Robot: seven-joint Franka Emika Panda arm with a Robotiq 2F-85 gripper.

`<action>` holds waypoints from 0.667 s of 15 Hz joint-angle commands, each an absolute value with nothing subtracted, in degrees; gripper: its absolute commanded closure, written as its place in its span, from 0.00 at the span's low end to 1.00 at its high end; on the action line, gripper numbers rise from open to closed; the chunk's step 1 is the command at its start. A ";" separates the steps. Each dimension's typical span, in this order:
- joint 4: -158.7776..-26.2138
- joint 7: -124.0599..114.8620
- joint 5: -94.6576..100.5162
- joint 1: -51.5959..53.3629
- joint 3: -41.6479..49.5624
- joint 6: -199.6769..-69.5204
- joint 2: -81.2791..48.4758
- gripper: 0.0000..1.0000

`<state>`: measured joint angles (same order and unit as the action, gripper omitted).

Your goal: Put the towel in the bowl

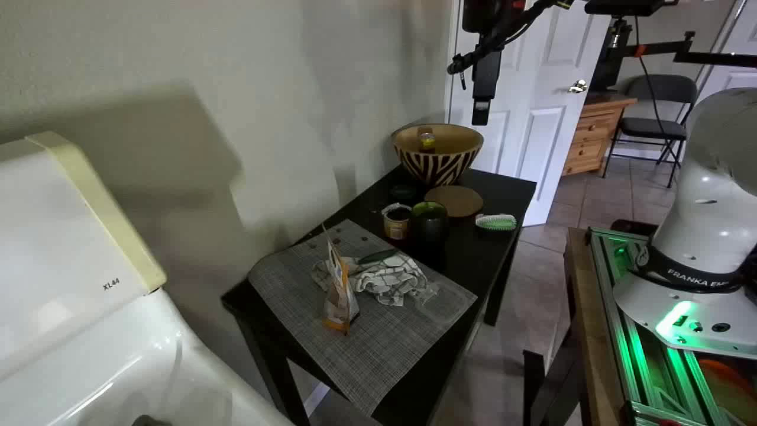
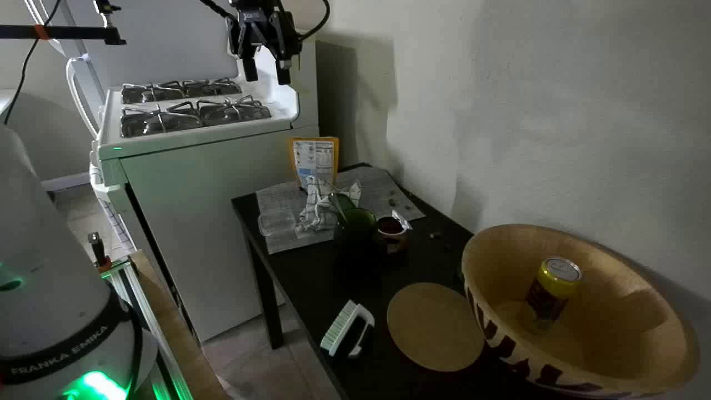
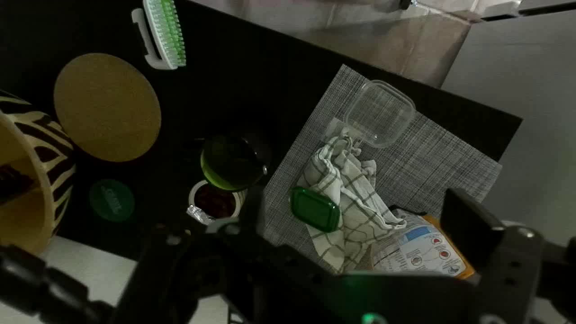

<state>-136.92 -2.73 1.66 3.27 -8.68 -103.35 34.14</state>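
The checked towel (image 3: 360,198) lies crumpled on the gray placemat (image 3: 441,166) over the dark tabletop (image 2: 311,278), a small green lid-like piece (image 3: 315,209) resting on it, with an upright pouch (image 2: 314,158) and a clear container (image 3: 380,112) just beside it. Well apart from the towel sits the zebra-striped bowl (image 1: 437,168) holding a can (image 2: 551,293), while a green cup (image 1: 430,225) and a small tub (image 1: 396,223) stand between the two. The tool (image 2: 268,79) hangs much higher than the towel, its two black fingers (image 2: 250,70) spread well apart.
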 commanded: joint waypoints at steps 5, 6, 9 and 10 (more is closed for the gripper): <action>-137.18 -3.82 2.49 3.88 -8.29 -105.24 33.12 0.00; -137.41 -3.32 3.26 3.80 -8.45 -106.98 31.94 0.00; -137.62 -3.13 7.66 3.02 -9.24 -113.00 26.72 0.00; -137.64 -3.66 9.47 2.76 -9.44 -114.87 24.85 0.00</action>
